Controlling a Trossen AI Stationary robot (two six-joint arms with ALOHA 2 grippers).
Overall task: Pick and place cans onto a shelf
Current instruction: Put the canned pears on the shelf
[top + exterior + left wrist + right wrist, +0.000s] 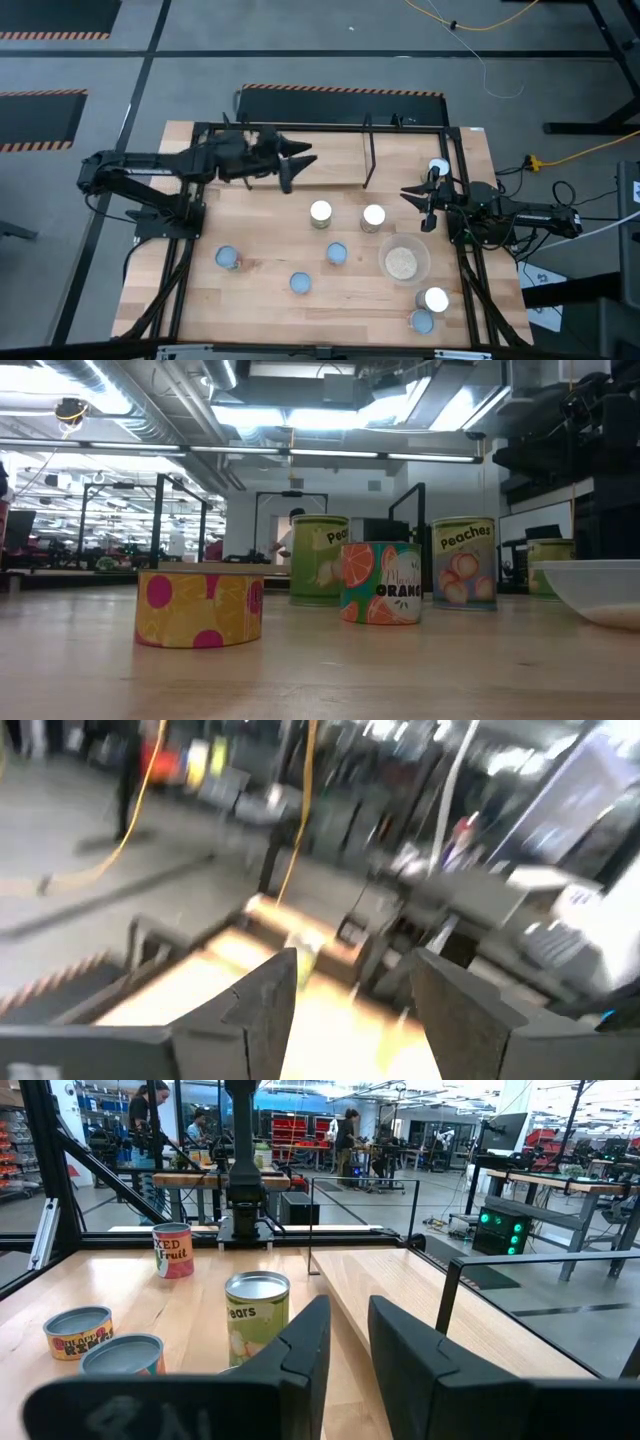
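Several cans stand upright on the wooden table: two silver-topped ones (320,213) (373,216) mid-table, three pale blue-topped ones (227,258) (337,253) (300,283) nearer, two at the near right (436,299) (422,321). One white-topped can (438,168) stands by the shelf's right end. The shelf (335,165), black rods with a pale board, stands along the far edge; it also shows in the right wrist view (400,1300). My left gripper (293,165) is open and empty over the shelf's left part. My right gripper (419,205) is open and empty off the shelf's right end, pointing toward the table's left along the shelf's front.
A clear bowl of beige grains (403,262) stands at the near right, between the cans. The black tube frame (190,240) edges the table. In the right wrist view a pears can (257,1315) stands close in front of my right gripper's fingers. People stand far back in the room.
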